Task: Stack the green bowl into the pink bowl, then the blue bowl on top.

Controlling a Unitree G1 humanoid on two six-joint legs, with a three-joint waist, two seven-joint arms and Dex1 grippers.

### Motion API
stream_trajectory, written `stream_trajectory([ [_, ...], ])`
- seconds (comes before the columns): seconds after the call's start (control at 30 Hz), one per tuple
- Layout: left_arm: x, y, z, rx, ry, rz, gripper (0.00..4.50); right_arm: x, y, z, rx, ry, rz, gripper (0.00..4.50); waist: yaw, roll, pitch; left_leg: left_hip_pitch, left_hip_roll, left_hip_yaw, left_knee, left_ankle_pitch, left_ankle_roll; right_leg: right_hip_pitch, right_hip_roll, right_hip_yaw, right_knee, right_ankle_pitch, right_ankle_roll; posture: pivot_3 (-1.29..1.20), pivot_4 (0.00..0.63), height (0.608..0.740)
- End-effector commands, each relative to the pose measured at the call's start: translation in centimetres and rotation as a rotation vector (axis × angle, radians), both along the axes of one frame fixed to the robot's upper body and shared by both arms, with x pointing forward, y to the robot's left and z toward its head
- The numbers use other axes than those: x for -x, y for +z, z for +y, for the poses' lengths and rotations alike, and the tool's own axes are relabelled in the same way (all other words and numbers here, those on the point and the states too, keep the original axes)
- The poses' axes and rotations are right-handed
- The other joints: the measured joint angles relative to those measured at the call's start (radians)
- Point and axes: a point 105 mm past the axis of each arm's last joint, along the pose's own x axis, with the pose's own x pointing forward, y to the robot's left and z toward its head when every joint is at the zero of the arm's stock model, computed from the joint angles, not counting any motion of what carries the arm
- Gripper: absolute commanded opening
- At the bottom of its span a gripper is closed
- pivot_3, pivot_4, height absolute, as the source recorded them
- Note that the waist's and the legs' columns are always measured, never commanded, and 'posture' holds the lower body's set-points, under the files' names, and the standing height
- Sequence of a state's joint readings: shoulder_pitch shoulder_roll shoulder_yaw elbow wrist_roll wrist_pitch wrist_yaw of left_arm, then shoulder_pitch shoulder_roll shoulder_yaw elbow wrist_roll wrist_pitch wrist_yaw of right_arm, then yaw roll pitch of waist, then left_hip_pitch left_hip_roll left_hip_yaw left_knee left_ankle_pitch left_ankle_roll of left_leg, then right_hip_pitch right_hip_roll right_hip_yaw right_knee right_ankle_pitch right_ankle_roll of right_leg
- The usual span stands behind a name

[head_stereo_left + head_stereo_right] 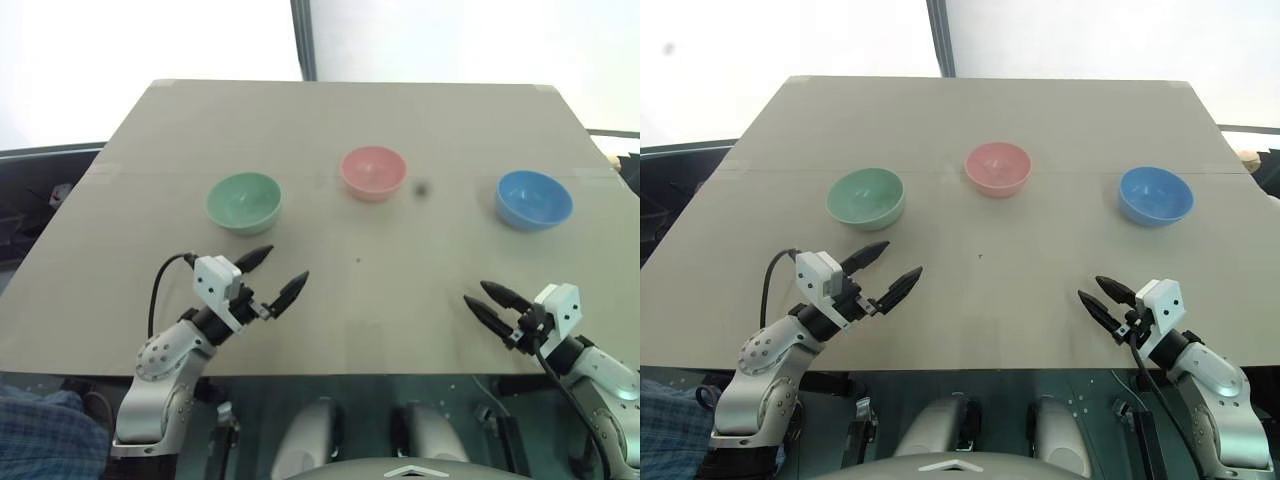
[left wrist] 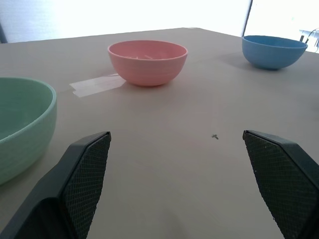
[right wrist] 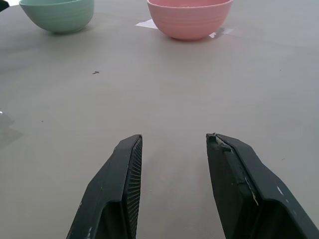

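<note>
Three bowls in a row, both our claws empty.
Left to right on the tan board table (image 1: 330, 290): our left gripper (image 1: 272, 276) near the front edge, fingers spread wide; beyond it the small round mint-green bowl (image 1: 243, 202); the salmon-pink bowl (image 1: 373, 172) mid-table; the bright sky-blue bowl (image 1: 534, 199) well apart at right; our right gripper (image 1: 492, 300) in front of it, fingers parted, pinching nothing.

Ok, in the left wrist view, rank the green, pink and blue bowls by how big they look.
1. green bowl, cut off at the frame edge, looks largest
2. pink bowl
3. blue bowl, looks smallest

This follows nearness to the camera; from the head view, all three look about equal.
</note>
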State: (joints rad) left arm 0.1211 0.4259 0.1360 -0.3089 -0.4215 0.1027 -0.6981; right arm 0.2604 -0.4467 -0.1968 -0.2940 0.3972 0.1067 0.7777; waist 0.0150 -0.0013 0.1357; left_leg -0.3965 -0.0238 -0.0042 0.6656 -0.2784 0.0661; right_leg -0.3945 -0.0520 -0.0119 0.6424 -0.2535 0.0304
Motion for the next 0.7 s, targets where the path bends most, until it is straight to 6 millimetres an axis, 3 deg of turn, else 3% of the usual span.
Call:
stream_trajectory([
  [0.03,0.38,1.23,-0.54,0.003,-0.025,-0.059,4.5,0.07,0.65,-0.47,0.014,0.002,-0.035,2.12,0.0,0.0,0.0,0.0,0.0,0.0,0.0,0.0,0.0,0.0,0.0,0.0,0.0,0.0,0.0,0.0,0.15,0.74],
  [0.7,0.44,1.95,-0.93,0.041,-0.047,-0.083,4.5,0.09,0.32,-0.37,0.037,0.012,-0.037,2.12,0.0,0.0,0.0,0.0,0.0,0.0,0.001,0.0,0.0,0.0,0.0,0.0,0.0,0.0,0.0,0.0,0.15,0.74],
])
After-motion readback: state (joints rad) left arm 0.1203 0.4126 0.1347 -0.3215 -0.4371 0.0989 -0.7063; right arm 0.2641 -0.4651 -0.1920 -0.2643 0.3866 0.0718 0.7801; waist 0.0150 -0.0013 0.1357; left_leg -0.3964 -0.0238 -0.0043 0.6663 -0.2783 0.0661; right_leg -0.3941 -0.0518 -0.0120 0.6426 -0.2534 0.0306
